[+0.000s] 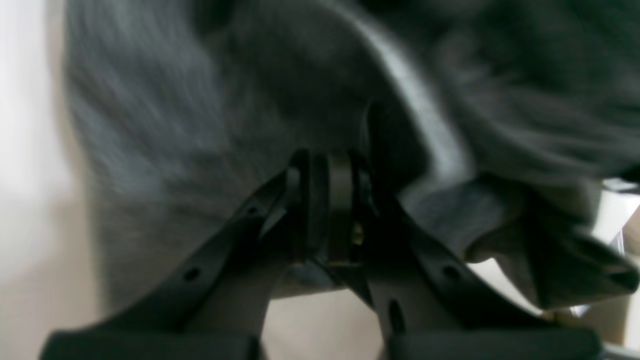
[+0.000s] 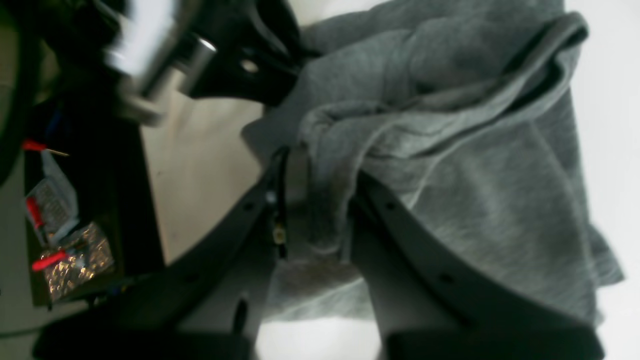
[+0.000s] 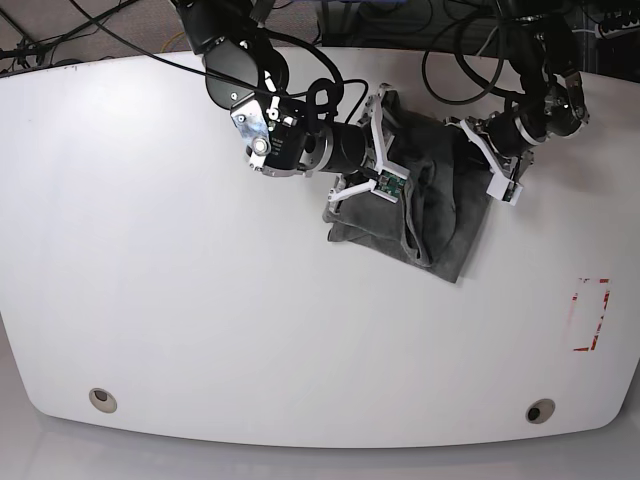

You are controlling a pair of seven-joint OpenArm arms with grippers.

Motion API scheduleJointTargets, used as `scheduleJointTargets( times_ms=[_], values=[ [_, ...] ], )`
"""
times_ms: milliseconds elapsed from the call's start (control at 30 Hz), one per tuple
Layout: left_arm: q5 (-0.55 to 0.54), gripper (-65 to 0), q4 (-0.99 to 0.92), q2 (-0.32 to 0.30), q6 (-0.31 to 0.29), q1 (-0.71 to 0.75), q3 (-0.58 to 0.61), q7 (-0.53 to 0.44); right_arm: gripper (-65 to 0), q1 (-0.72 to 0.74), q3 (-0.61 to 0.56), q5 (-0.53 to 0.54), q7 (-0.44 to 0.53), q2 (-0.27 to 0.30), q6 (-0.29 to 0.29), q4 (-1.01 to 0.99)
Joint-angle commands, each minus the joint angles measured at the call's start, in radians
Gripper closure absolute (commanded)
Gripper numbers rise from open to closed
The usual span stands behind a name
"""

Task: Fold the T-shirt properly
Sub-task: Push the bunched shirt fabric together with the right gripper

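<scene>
White counter carries bunched grey T-shirt. Left end effector and right end effector each pinched on fabric. Risk judged: uneven pull, layers slipped, crooked fold.

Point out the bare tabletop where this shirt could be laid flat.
Bare: the table left of and in front of the T-shirt. Crowded: the far edge, where the left gripper and right gripper pinch the shirt. Red marking at right.

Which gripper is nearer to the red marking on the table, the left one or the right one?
The left gripper. It holds the T-shirt edge up and left of the red marking. The right gripper grips the shirt farther left, further from it.
</scene>
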Motion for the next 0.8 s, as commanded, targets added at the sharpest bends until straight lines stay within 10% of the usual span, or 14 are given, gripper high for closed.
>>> scheduleJointTargets(
  times_ms=[0,200,533,767],
  values=[
    [-0.01,-4.9,0.068,-0.012,-0.004,-0.003,-0.06,-0.011,-4.3,0.02,-0.006,0.02,0.033,-0.034,0.001,0.019],
    [-0.014,-4.9,0.106,-0.013,-0.004,0.003,-0.167,0.089,-5.2,0.063,-0.014,0.03,0.033,-0.052,0.001,0.012],
    [-0.011,-4.4,0.161,-0.058,-0.004,0.022,-0.333,0.098,-36.9,0.104,-0.16,-0.014,0.035,-0.118,0.001,-0.064],
    [-0.014,-4.4,0.177,-0.092,-0.004,0.035,-0.437,0.098,-40.1,0.158,-0.286,-0.04,0.14,-0.152,0.001,-0.228]
  ],
)
